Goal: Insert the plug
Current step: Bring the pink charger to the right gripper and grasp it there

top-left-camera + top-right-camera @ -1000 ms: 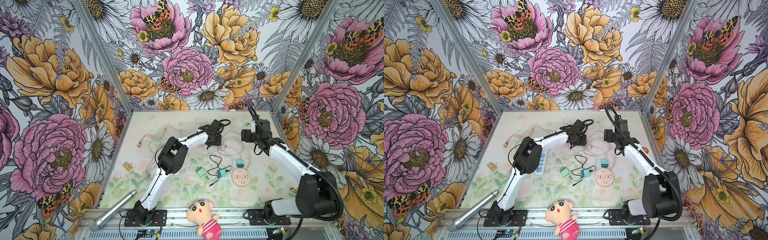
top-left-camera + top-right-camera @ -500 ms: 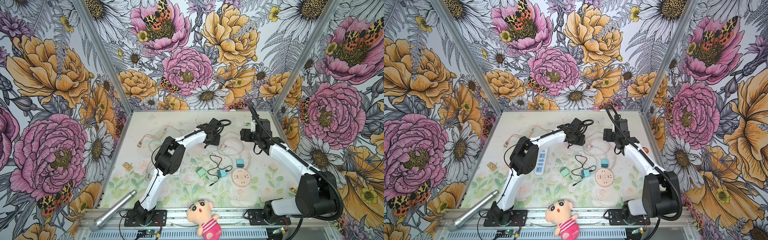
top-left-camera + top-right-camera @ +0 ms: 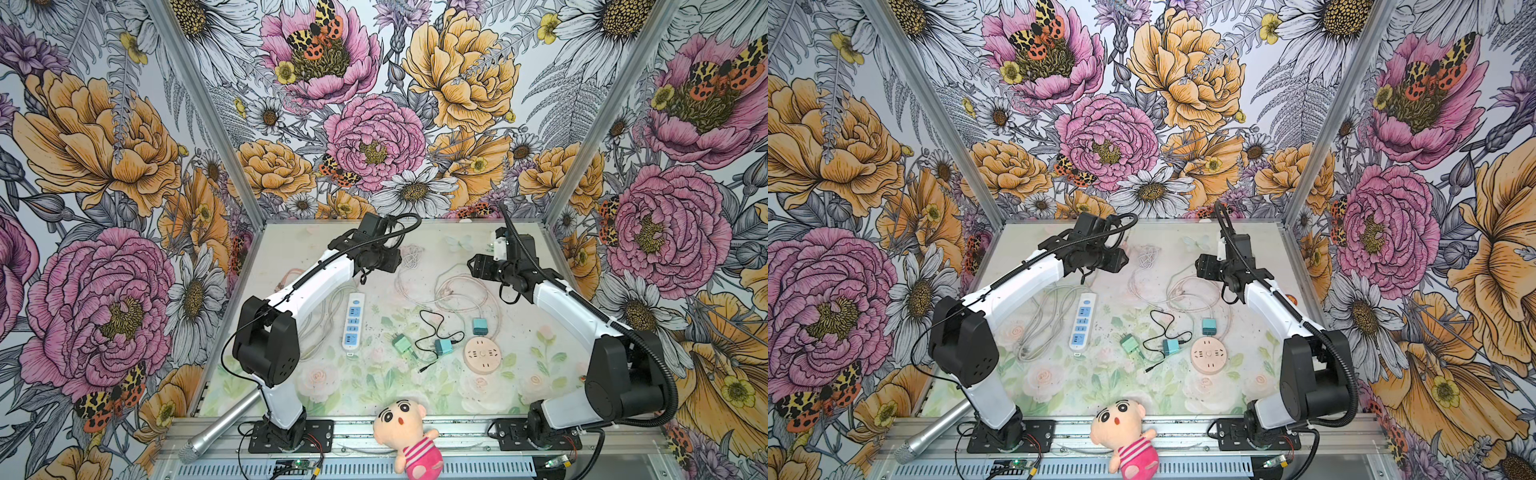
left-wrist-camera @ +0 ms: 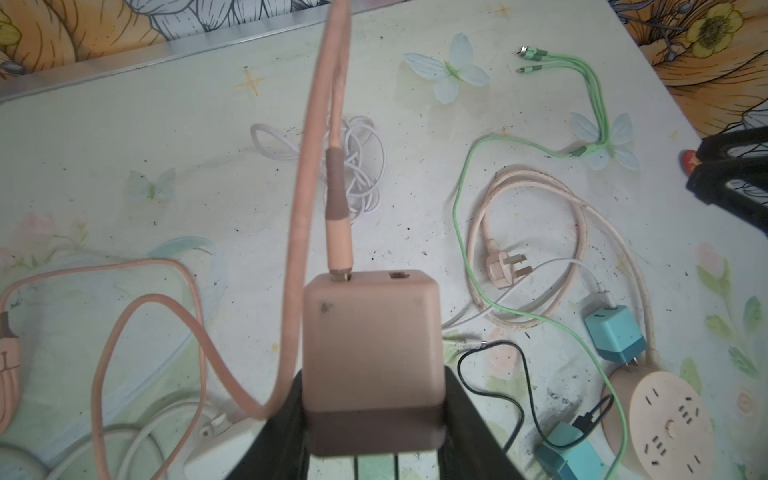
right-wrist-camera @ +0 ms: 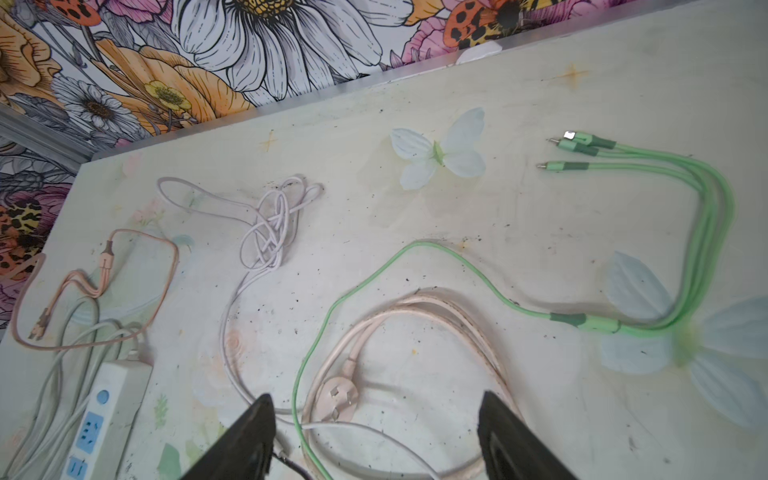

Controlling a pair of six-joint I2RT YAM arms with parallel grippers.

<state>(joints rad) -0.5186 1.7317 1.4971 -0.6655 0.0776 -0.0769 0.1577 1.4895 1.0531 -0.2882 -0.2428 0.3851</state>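
Flowered wallpaper closes in three sides of a pale table [image 3: 299, 249] printed with faint roses, and we take the round pink socket [image 3: 482, 354] near its front as our mark. Behind that socket and to its left, the left gripper [image 4: 372, 390] is clamped on the pink charger [image 4: 370, 332], one dark finger on each side of the cube's lower half. In the left wrist view a pink cable [image 4: 299, 187] is plugged into the charger's far face and loops away. Behind the socket and slightly to its right in both top views, the right gripper [image 5: 376, 401] stands spread with nothing between its fingers. In the right wrist view we see a pink three-pin plug [image 5: 338, 397] lying on the table below that gap, inside a coil of its own pale cord. A green cable [image 5: 415, 257] crosses that coil. A teal charger [image 3: 479, 326] sits just behind the socket, and another [image 3: 442, 346] lies just to its left with a thin black lead [image 3: 432, 328] attached. The white power strip [image 3: 353, 319] lies well to the socket's left. A plush doll [image 3: 409, 432] lies in front of the socket on the front rail.
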